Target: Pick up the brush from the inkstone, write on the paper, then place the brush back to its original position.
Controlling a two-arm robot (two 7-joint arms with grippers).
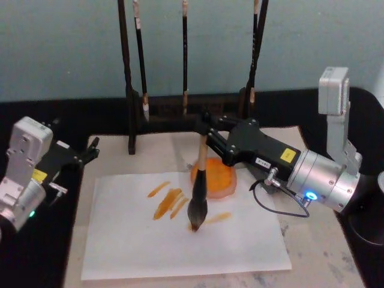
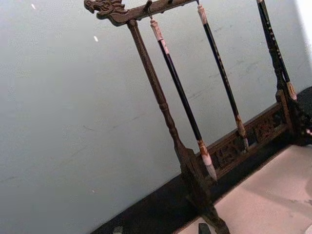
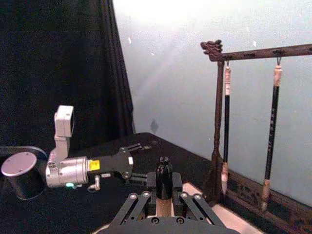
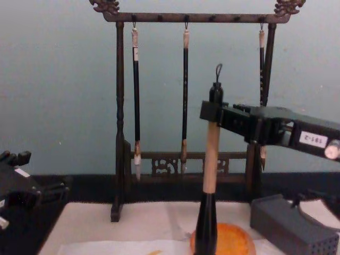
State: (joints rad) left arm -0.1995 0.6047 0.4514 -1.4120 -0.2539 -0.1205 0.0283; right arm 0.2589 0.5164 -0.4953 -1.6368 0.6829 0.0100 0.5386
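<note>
Over the paper (image 1: 180,252), right of centre: the brush (image 1: 199,180) stands near upright, its bristle tip touching the sheet just beside several orange strokes (image 1: 168,201). The right hand (image 1: 204,133) is closed on the pale handle high up, just under the black loop; the chest view shows the same high grip. The left hand (image 1: 90,150) is parked at the left edge of the cream mat (image 1: 312,240), fingers parted, holding nothing. The inkstone (image 1: 221,180) sits just behind the brush at the sheet's far edge. A rack (image 1: 180,113) with 3 thin brushes stands farther back on the surface.

Judgement: mid-writing, return step not yet done.

Risks from here:
- Nothing but the inkstone at the far edge appears to weigh the sheet down. A wet, loaded tip dragged sideways could pull or wrinkle it.
- Pressing lower would splay the bristles and blot the stroke.
- With the grip so far from the tip, drag could swing the handle between the fingers.
- The inkstone is small and shallow. A tilted or off-centre set-down could let the brush roll off, or nudge the dish.
</note>
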